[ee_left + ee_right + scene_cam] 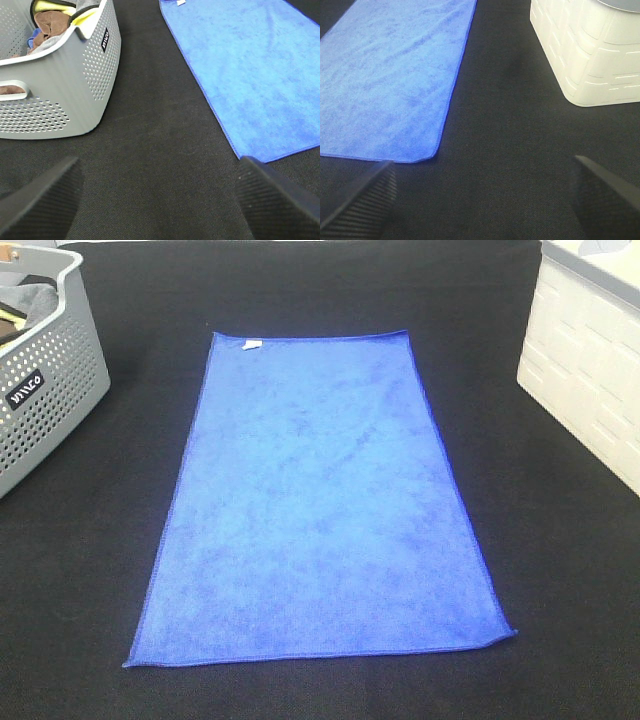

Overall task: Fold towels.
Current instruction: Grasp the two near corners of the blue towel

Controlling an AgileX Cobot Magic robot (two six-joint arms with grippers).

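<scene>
A blue towel (320, 500) lies spread flat in the middle of the black table (560, 590). Its long sides run away from the near edge, and there is a small white tag (253, 344) at one far corner. The high camera shows neither arm over it.

The left gripper (159, 199) hangs high beside the cloth with its jaws wide apart. Only bare black surface lies between its ribbed fingers (50, 200). A near corner of the towel lies just ahead of one finger, outside the gap and not touching it. The grey perforated basket (75, 85), holding crumpled cloths, stands ahead on the other side.

The right gripper (485, 196) is the same: jaws spread, nothing between them but black table. The towel's other near corner sits just ahead of one finger. The white bin (590, 55) stands ahead, well apart from the towel.
</scene>
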